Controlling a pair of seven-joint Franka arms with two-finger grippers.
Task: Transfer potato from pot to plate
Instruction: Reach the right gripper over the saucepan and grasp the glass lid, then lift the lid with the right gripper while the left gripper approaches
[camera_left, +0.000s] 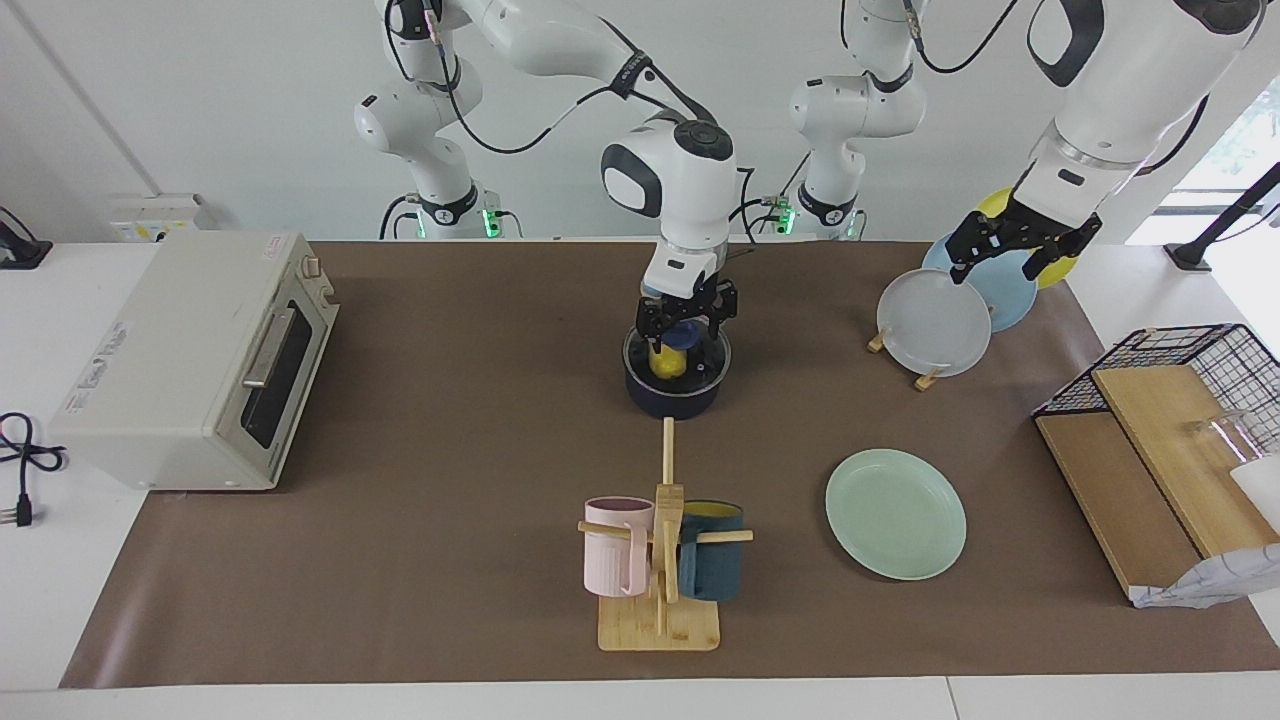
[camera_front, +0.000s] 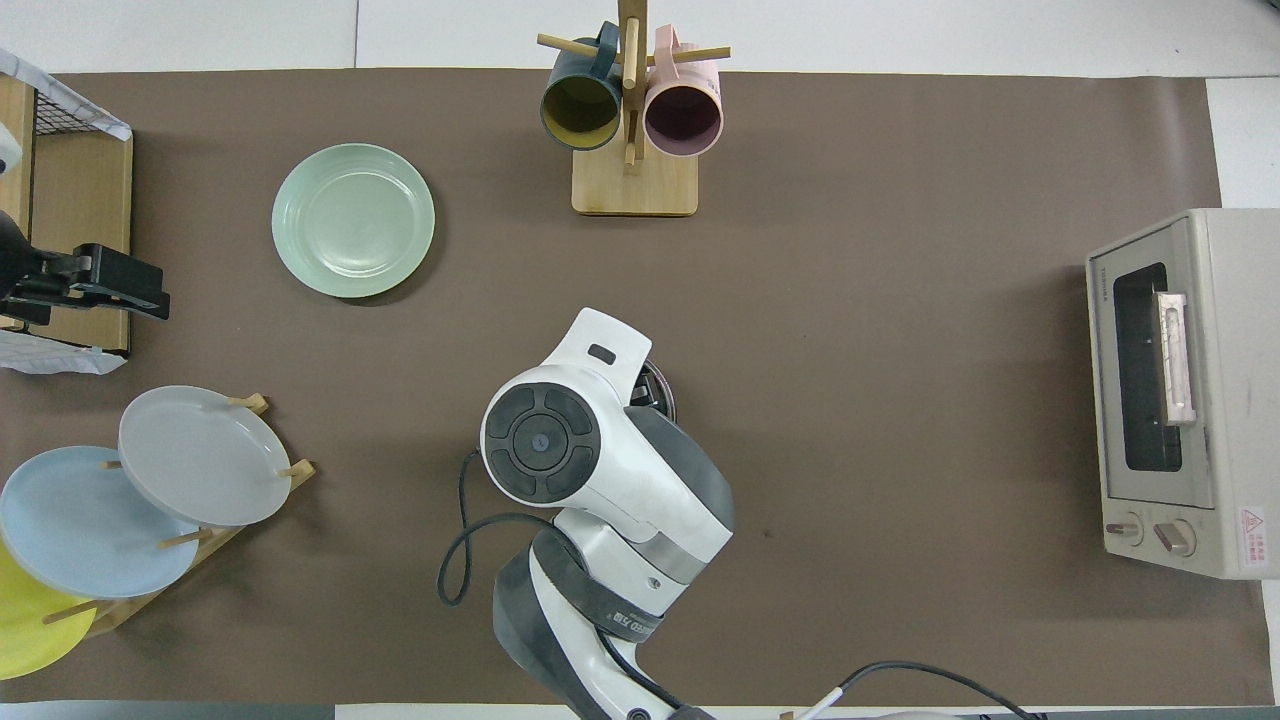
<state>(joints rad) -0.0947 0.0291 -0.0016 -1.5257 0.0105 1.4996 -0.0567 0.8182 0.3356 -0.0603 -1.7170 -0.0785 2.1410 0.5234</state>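
Facing view: right gripper (camera_left: 686, 338) reaches down to the pot's lid, fingers open around the knob (camera_left: 668, 361); left gripper (camera_left: 1020, 245) waits, splayed, over the plate rack (camera_left: 930, 378). Overhead view: right arm hides the pot; the plate (camera_front: 353, 220) lies farther from the robots.

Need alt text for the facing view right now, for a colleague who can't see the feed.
The right gripper reaches down to the pot's lid, fingers on either side of the knob. The mint-green plate lies bare, farther from the robots, toward the left arm's end. The left gripper waits over the plate rack.
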